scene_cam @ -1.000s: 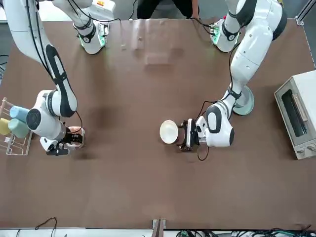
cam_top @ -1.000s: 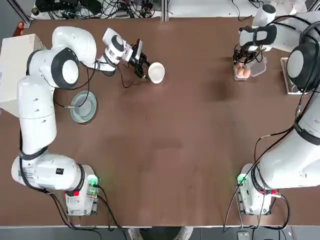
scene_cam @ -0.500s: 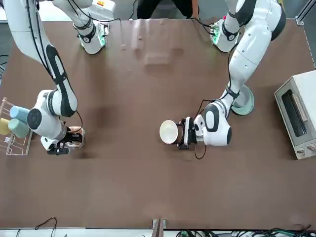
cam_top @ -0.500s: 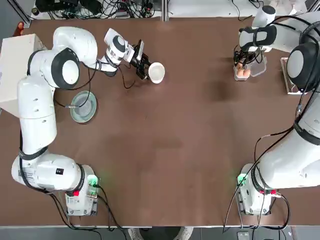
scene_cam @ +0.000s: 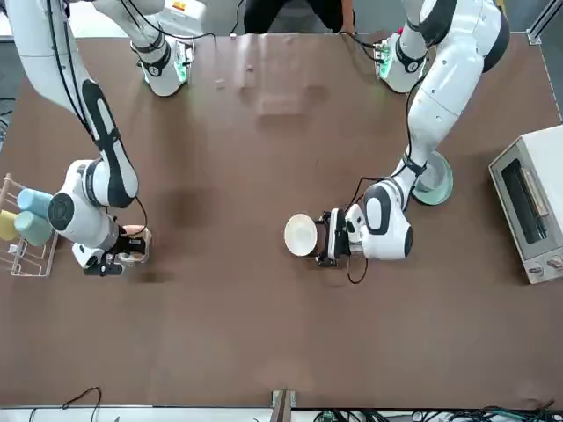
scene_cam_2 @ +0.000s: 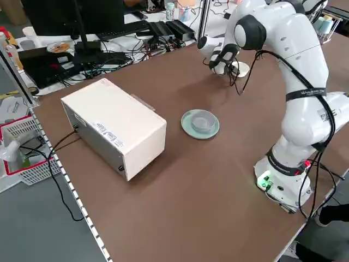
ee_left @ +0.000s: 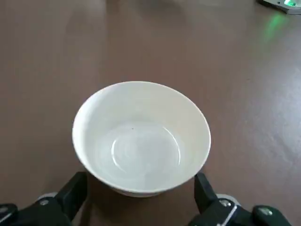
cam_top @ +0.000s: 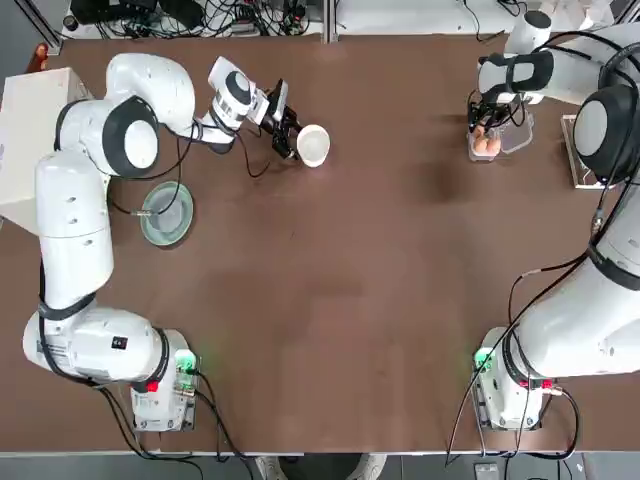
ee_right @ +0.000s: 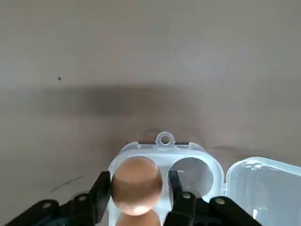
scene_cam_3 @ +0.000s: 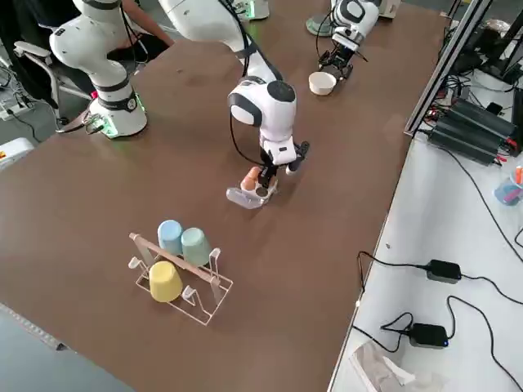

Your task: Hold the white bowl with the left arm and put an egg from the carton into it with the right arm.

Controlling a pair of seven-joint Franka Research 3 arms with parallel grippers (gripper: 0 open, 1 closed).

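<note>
On the brown table [cam_top: 380, 250], right gripper [ee_right: 137, 186] jaws stand open around the egg [ee_right: 136, 184]; left gripper [ee_left: 138, 193] jaws spread around the white bowl [ee_left: 141, 136].

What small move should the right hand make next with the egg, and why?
Probably closing its fingers on the egg. The right hand has its fingers open on both sides of one egg that sits in the open carton, so it looks not yet gripped. The white bowl, between the left hand's fingers, is empty and ready.
</note>
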